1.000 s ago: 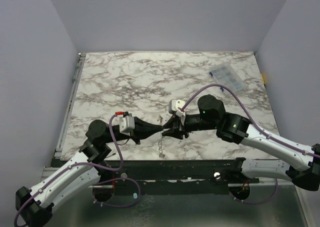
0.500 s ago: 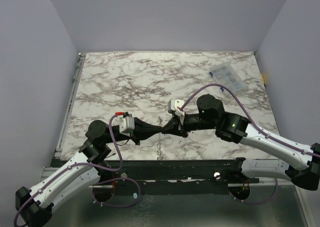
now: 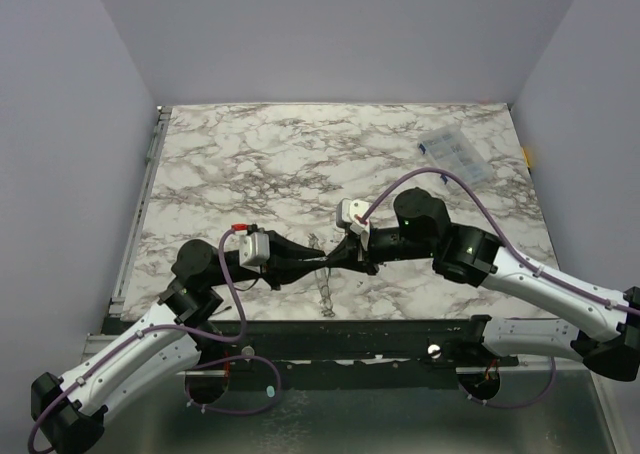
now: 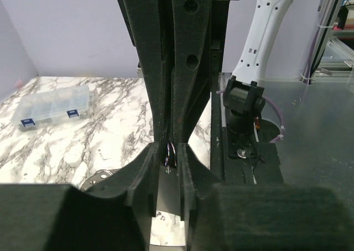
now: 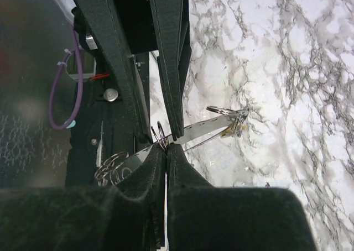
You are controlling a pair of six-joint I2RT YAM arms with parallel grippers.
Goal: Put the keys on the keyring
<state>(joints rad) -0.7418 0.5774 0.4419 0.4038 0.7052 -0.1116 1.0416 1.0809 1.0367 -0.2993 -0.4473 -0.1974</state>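
Pale lilac walls close in a white marble-patterned table [image 3: 260, 164] veined in grey, with a clear plastic box [image 3: 452, 154] lying near its far right corner. Both arms reach inward over the near middle of the table, and the left gripper [image 3: 318, 259] and right gripper [image 3: 342, 255] meet tip to tip high above the surface. The keyring [image 5: 225, 111] is thin silvery-grey metal. In the right wrist view it shows as a flat, shiny strip with a small cluster of wire rings at its far end. A narrow wire loop stands up right at the meeting fingertips, and more coils lie at the near end over the dark table edge. From above, a slack length of it hangs just below the two grippers. A small brass-yellow piece [image 5: 229, 131] sits among the far rings; it is too small to tell whether it is a key. The right gripper's jaws are pressed tightly together, pinching the keyring at the wire loop. The left gripper's jaws stand a narrow slit apart, with the shiny strip visible through the gap, and nothing can be seen clamped between them.
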